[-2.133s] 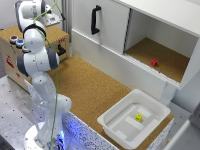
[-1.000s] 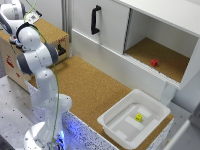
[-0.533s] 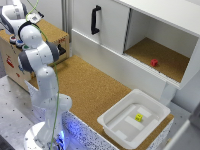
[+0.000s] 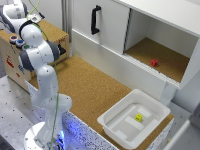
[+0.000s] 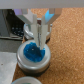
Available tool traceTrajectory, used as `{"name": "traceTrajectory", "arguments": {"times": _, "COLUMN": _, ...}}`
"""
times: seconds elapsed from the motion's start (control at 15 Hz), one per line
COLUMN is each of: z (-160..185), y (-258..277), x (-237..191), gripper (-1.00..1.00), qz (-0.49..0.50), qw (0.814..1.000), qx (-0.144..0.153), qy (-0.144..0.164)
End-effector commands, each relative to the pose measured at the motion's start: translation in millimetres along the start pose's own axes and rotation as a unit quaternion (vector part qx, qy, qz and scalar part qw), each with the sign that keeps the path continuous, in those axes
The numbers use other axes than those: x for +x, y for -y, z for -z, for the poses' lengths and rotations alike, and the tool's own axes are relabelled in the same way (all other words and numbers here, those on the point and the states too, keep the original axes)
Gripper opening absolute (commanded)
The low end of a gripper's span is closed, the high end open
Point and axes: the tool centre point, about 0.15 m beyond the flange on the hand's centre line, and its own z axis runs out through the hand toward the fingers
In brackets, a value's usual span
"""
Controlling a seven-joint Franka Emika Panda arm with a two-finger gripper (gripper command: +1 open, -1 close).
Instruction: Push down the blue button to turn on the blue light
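Right under your gripper (image 5: 39, 43) sits the blue button (image 5: 33, 52), a round cap with a mottled, glossy blue top, seated in a pale grey ring that looks like smooth plastic. Your fingers (image 5: 42, 34) are nearly closed, nothing between them, their tips sitting on the blue cap near its edge. Around the button the surface is grainy brown cork, speckled and matte. Just beside the blue one, the curved pale rim of another button (image 5: 22, 80) peeks in.

In the exterior view the white arm (image 4: 40, 55) folds up toward a cork-topped wooden box (image 4: 52, 32), where small round buttons (image 4: 16, 40) sit in a row. Well away from the hand, a white plastic bin (image 4: 116, 123) holds a small yellow block (image 4: 139, 117), and an open white cabinet holds a small red block (image 4: 154, 62).
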Motion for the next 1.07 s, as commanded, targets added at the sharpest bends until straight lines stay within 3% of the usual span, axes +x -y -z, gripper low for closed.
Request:
{"name": "traceTrajectory", "arguments": {"times": 0.0, "z": 7.0, "y": -6.6, "x": 30.0, "gripper": -1.0, "qz": -0.017, "qw": 0.996, "qx": 0.022, "qy": 0.083}}
{"name": "traceTrajectory", "arguments": {"times": 0.8, "z": -39.4, "y": 2.7, "x": 29.0, "gripper": -1.0, "qz": -0.07, "qw": 0.992, "qx": 0.043, "qy": 0.097}}
{"name": "traceTrajectory", "arguments": {"times": 1.0, "z": -28.7, "y": 11.7, "x": 21.6, "gripper": -1.0, "qz": -0.08, "qw": 0.991, "qx": 0.042, "qy": 0.096}}
